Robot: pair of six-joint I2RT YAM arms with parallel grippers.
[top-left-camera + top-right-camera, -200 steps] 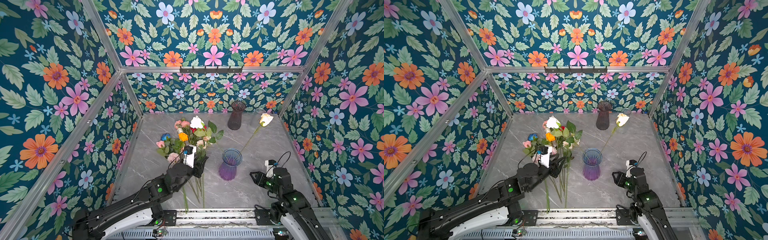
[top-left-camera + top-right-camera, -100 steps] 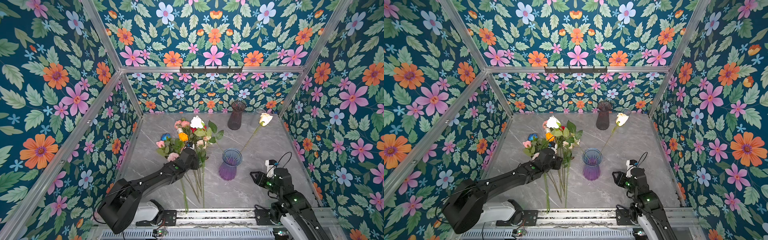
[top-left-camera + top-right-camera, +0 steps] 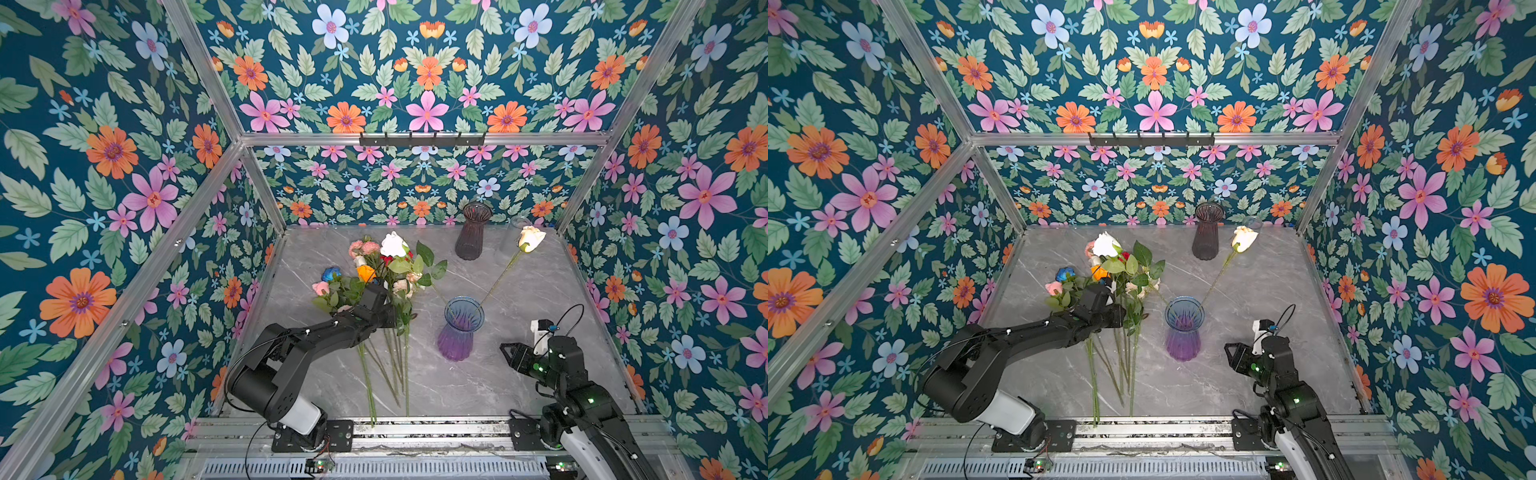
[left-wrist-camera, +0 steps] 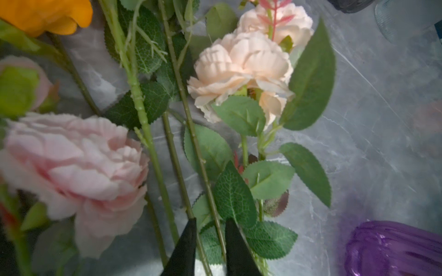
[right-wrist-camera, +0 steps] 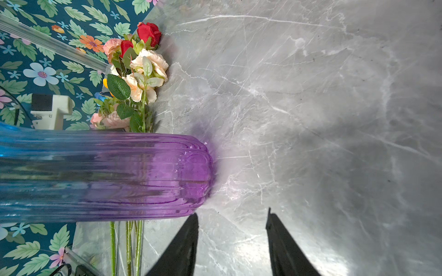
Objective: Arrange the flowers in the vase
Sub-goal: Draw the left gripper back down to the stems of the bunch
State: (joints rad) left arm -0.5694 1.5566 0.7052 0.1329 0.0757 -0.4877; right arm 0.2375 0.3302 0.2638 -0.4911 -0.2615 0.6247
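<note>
Both top views show the flowers (image 3: 386, 274) heaped left of centre on the grey marble worktop (image 3: 519, 386), inside floral-papered walls (image 3: 124, 187). Only the left wrist view shows how the left hand (image 4: 210, 229) stands, fingers narrowly parted astride two stems; the right hand (image 5: 232, 212) hangs released, empty. The blue-purple vase (image 3: 457, 332) holds two pale roses (image 3: 531, 240); a dark vase (image 3: 471, 237) stands farther back.

Two arms (image 3: 324, 332), three vases (image 3: 455, 345), two pale roses (image 3: 531, 239) standing in a vase, and roughly ten piled flowers (image 3: 386, 270).
</note>
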